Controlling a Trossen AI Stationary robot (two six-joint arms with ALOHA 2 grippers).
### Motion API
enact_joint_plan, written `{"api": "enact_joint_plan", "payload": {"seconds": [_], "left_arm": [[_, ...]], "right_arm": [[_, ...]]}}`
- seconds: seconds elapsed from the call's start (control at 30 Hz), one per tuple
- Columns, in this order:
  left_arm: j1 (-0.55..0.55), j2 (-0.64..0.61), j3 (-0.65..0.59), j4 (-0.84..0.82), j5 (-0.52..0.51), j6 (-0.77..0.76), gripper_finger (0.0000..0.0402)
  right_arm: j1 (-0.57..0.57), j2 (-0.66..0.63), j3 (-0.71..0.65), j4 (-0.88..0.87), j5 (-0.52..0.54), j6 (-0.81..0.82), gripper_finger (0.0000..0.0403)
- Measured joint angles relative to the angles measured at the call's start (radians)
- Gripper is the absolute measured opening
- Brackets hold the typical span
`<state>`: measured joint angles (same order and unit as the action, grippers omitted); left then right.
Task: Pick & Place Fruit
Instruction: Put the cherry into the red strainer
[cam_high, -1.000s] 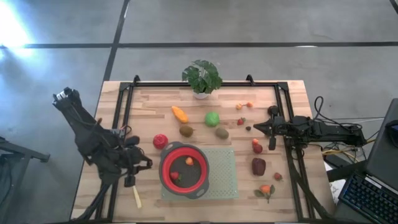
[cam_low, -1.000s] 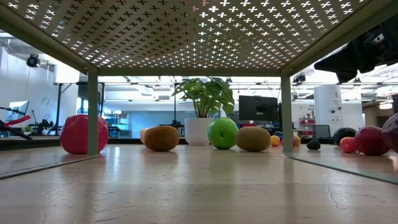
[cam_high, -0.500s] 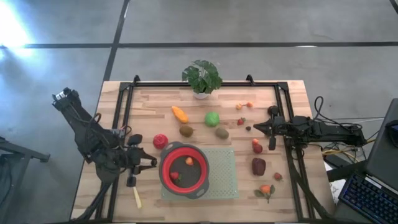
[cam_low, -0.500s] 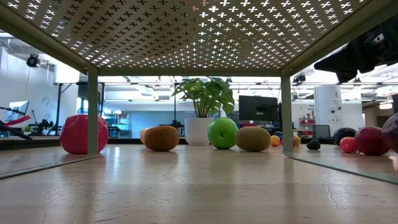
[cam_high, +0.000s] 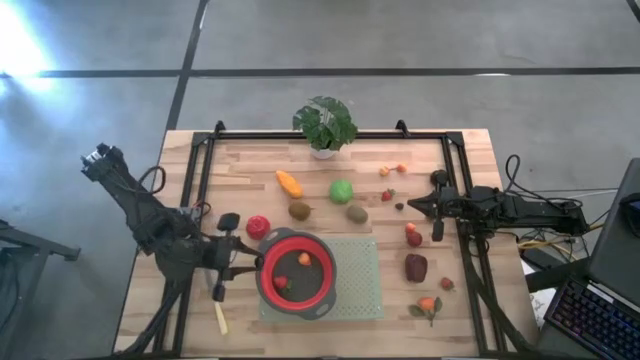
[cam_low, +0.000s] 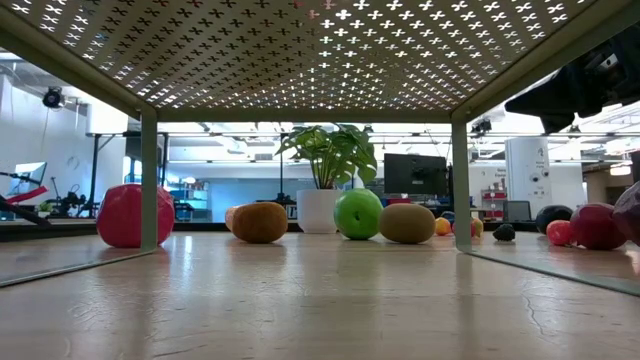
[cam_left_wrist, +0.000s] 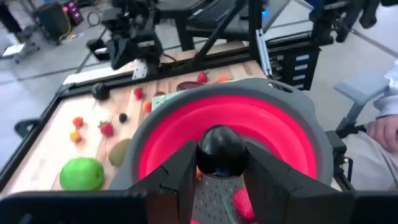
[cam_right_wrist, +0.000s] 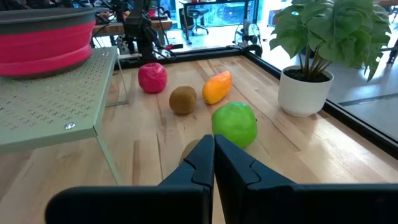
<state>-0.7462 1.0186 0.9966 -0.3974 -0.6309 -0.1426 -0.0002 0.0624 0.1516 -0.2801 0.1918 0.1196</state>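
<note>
My left gripper (cam_high: 250, 262) hangs at the left rim of the red bowl (cam_high: 296, 272), shut on a black glossy ball (cam_left_wrist: 221, 151). The grey-rimmed bowl stands on a green perforated stand (cam_high: 358, 285) and holds an orange piece (cam_high: 304, 259) and a red piece (cam_high: 281, 283). On the table lie the red apple (cam_high: 258, 227), orange elongated piece (cam_high: 288, 183), green ball (cam_high: 341, 191), two kiwis (cam_high: 299, 210) (cam_high: 356, 214) and dark-red lump (cam_high: 416, 267). My right gripper (cam_high: 410, 206) waits shut near the right edge, low over the wood. My left gripper pinches the black ball (cam_left_wrist: 221, 151) between its two fingers (cam_left_wrist: 180, 174), one on each side. The fingers come level from the table's left, pointing at the bowl. The ball is lifted clear, at the bowl's left rim, slightly toward its far side.
A potted plant (cam_high: 325, 125) stands at the far edge. A pale-handled knife (cam_high: 220, 318) lies near the left front corner. Small red and orange pieces (cam_high: 412, 235) (cam_high: 428, 303) are scattered on the right side. A black frame borders the table. A person's hand (cam_left_wrist: 382, 130) shows beyond it.
My left gripper has moved toward the table's right, from beside the apple's near side up to the bowl's left rim, carrying the black ball. The right arm and the fruit on the table have kept still.
</note>
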Motion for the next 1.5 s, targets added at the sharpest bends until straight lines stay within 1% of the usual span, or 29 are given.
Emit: {"api": "enact_joint_plan", "payload": {"seconds": [0.17, 0.3, 0.43, 0.57, 0.8, 0.97, 1.23, 1.5], "left_arm": [[0.058, 0.055, 0.000, 0.041, 0.094, 0.061, 0.0121], [0.104, 0.117, 0.022, 0.042, 0.128, 0.063, 0.0121], [0.147, 0.190, 0.075, 0.046, 0.210, 0.117, 0.0121], [0.170, 0.271, 0.140, 0.039, 0.259, 0.169, 0.0122], [0.177, 0.382, 0.245, -0.091, 0.273, 0.186, 0.0122], [0.178, 0.431, 0.302, -0.202, 0.273, 0.145, 0.0122], [0.178, 0.437, 0.315, -0.292, 0.272, 0.062, 0.0122], [0.182, 0.436, 0.315, -0.321, 0.270, 0.047, 0.0122]], "right_arm": [[0.000, 0.000, 0.000, 0.000, 0.000, 0.000, 0.0008], [0.000, 0.000, 0.000, 0.000, 0.000, 0.000, 0.0009], [0.000, 0.000, 0.000, 0.000, 0.000, 0.000, 0.0008], [0.000, 0.000, 0.000, 0.000, 0.000, 0.000, 0.0008], [0.000, 0.000, 0.000, 0.000, 0.000, 0.000, 0.0009], [0.000, 0.000, 0.000, 0.000, 0.000, 0.000, 0.0009], [0.000, 0.000, 0.000, 0.000, 0.000, 0.000, 0.0008], [0.000, 0.000, 0.000, 0.000, 0.000, 0.000, 0.0009]]}}
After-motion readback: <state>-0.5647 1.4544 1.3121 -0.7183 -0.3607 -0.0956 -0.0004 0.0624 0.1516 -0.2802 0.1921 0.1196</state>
